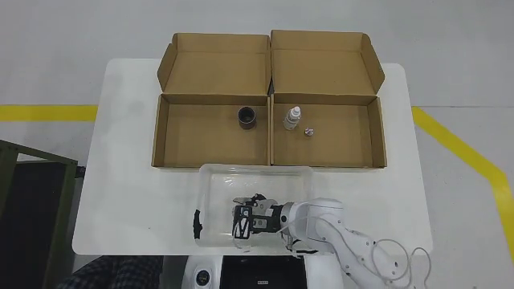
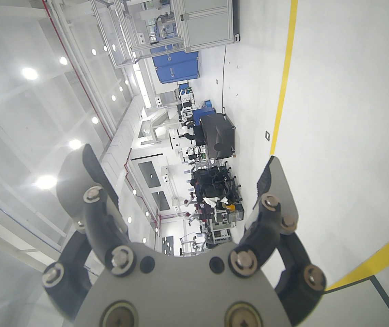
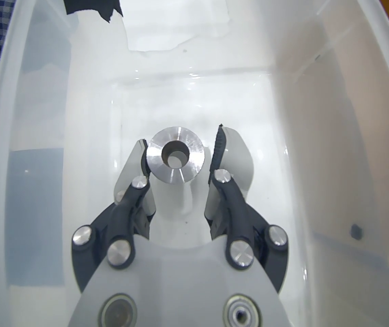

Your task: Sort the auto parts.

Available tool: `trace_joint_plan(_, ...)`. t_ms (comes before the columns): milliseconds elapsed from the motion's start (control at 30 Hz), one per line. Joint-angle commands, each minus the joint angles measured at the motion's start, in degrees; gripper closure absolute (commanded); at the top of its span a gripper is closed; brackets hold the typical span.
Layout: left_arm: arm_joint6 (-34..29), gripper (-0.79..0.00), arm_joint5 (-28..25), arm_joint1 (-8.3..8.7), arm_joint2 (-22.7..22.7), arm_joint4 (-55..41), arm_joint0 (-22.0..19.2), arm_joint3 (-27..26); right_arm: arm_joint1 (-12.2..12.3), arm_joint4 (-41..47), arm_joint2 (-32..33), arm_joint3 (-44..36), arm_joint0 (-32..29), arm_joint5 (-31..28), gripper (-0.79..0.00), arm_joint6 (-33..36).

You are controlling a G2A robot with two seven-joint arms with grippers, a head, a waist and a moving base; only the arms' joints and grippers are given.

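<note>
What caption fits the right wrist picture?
Right gripper straddles a shiny round metal part inside the clear plastic bin.

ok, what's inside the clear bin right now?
The right end effector, open, straddling a silver metal bushing with a centre hole. The clear bin floor beneath the end effector's body is covered, so other parts there can't be ruled out.

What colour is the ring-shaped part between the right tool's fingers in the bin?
The ring-shaped part is shiny silver metal; clearest in the right wrist view.
</note>
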Motion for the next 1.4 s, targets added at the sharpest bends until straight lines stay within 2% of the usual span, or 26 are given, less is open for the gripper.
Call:
trace_joint_plan(0,0.0,-0.785,0.0,0.0,0.0,0.0,0.0,0.0,0.01,0.14,0.04,-0.02,0.08,-0.07,-0.135,0.0)
trace_joint_plan(100,0.0,-0.785,0.0,0.0,0.0,0.0,0.0,0.0,0.1,0.65,0.23,-0.38,0.05,-0.6,0.0,-0.1)
trace_joint_plan(467,0.0,-0.785,0.0,0.0,0.0,0.0,0.0,0.0,1.0,5.01,3.64,-5.67,-1.75,-2.13,0.0,-2.06)
trace_joint_plan(1067,0.0,-0.785,0.0,0.0,0.0,0.0,0.0,0.0,3.23,22.56,16.88,-11.05,-5.81,-5.6,0.0,-8.31)
trace_joint_plan(1367,0.0,-0.785,0.0,0.0,0.0,0.0,0.0,0.0,4.1,27.3,21.73,-12.27,-7.62,-5.67,0.0,-9.14)
